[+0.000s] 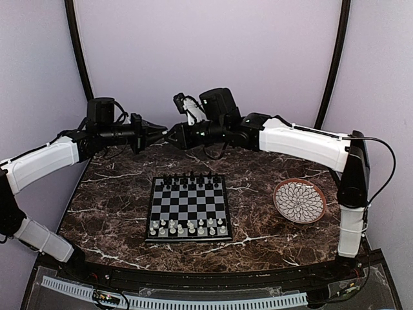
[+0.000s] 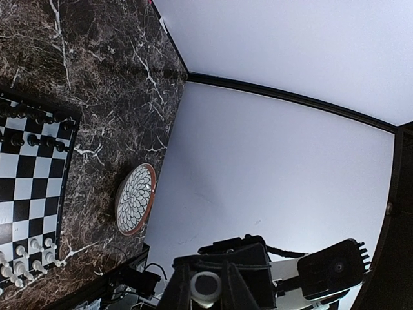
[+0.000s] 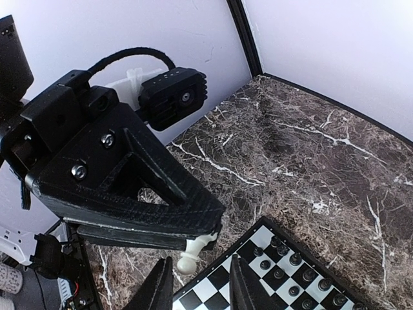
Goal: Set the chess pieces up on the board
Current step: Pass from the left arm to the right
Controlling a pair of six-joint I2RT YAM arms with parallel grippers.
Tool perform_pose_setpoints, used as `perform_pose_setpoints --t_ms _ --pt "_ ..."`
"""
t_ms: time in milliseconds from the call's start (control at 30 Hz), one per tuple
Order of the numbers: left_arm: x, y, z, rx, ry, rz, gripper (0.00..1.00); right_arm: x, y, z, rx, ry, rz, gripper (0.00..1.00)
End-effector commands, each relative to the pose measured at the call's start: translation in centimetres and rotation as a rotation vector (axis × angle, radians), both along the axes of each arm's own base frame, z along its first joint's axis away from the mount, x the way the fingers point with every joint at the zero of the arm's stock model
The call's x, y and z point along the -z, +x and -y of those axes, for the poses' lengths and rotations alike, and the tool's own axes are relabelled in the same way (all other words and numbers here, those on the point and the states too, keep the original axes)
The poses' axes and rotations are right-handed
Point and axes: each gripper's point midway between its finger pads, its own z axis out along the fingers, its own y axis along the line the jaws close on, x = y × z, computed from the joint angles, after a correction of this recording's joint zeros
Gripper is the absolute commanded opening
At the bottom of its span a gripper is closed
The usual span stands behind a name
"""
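Looks like a lab test booth. Walled in plain pale panels (image 1: 213, 45) with black struts (image 1: 334, 64), floored by a marbled worktop (image 1: 116, 213).

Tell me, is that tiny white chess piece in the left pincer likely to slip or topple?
Probably slippery: the white chess piece looks smooth and is pinched only at one end by the left pincer. It is likely very light, being tiny beside the pincer. Set down, it may tip or roll easily, given its slim, rounded shape.

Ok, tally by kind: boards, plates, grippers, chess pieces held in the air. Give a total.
Board: 1
Plate: 1
Grippers, left gripper and right gripper: 2
White piece held in the air: 1
Total: 5
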Motion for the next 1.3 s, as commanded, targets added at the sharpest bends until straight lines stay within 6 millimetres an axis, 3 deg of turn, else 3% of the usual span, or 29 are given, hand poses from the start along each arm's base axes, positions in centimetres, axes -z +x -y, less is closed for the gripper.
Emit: perform_pose_setpoints --t_ms 0,500,833,933,967,1100,1267 --pt "-2.0 -1.1 -0.1 0.014 -0.034 0.055 0.12 -2.6 -0.3 -0.9 -0.014 0.074 0.034 0.29" --pt "-1.3 -1.2 0.0 0.024 -0.026 0.044 0.12 -3.3 -0.1 -1.0 -0.011 0.102 0.048 0.29" --pt "-1.4 -1.0 0.2 0.028 -0.020 0.048 0.13 -2.8 0.0 -1.4 -0.034 0.090 0.033 0.09" --pt "-1.6 -0.8 0.1 0.035 0.019 0.085 0.22 -2.7 0.0 -1.1 -0.034 0.058 0.040 0.05" --pt "-0.7 -0.9 -0.3 0.026 0.060 0.055 0.24 -2.6 0.0 -0.9 -0.033 0.035 0.041 0.04" --pt "-1.7 0.0 -2.6 0.013 0.261 0.173 0.37 -1.1 -0.9 0.1 -0.049 -0.079 0.023 0.02" --pt "-0.4 0.3 -7.4 -0.008 0.633 0.277 0.42 2.6 -4.0 1.0 -0.119 -0.250 -0.035 0.02"
